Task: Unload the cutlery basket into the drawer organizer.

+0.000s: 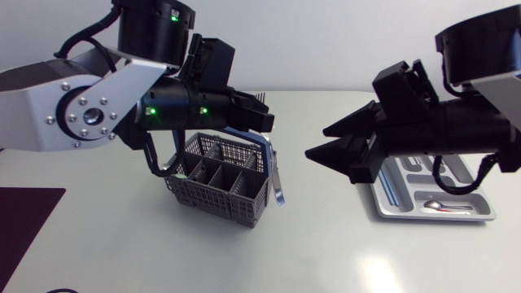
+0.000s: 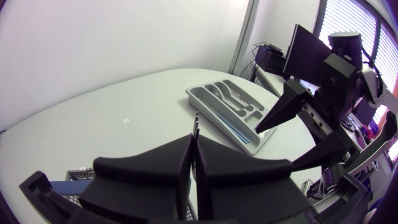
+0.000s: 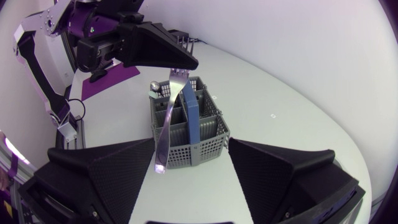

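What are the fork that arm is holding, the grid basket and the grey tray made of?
The fork looks like polished metal, probably steel: its handle mirrors the light. The cutlery basket seems to be matte grey moulded plastic, judging by its perforated grid walls, with a blue handle. The drawer organizer looks like light grey plastic with a slight sheen.

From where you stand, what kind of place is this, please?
Most likely a robot test bench, not a real kitchen: a white table carries a grey cutlery basket and a drawer organizer, while a left arm, holding a fork, and a right arm reach over it.
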`<state>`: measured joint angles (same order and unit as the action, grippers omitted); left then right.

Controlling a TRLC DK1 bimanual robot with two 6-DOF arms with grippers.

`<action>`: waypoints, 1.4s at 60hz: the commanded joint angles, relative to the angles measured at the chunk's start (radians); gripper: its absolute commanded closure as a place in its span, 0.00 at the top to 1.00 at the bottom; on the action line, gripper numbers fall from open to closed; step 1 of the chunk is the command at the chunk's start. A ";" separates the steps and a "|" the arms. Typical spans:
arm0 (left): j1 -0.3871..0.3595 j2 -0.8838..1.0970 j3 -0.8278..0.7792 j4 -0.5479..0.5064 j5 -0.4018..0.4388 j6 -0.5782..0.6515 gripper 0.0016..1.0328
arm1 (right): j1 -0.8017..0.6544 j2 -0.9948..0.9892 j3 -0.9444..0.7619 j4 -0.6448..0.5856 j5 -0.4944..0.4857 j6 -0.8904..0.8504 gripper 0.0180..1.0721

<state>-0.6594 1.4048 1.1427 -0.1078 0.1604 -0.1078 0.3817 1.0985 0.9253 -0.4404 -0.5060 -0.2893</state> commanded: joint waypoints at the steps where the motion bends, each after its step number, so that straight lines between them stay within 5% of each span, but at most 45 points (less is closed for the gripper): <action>1: 0.018 0.033 0.065 0.005 0.028 -0.044 0.03 | 0.023 0.060 0.035 0.016 -0.012 0.062 0.81; 23: 0.030 0.102 0.107 0.008 0.065 -0.067 0.03 | 0.068 0.239 0.124 0.083 0.001 0.137 0.80; 50: 0.040 0.114 0.106 0.011 0.088 -0.087 0.03 | 0.108 0.302 0.136 0.138 0.020 0.151 0.24; 84: 0.047 0.106 0.101 0.011 0.093 -0.095 0.04 | 0.134 0.313 0.119 0.137 0.024 0.130 0.07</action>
<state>-0.6216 1.5028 1.2167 -0.1074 0.2356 -0.1692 0.4984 1.3975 1.0561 -0.3099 -0.4679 -0.1406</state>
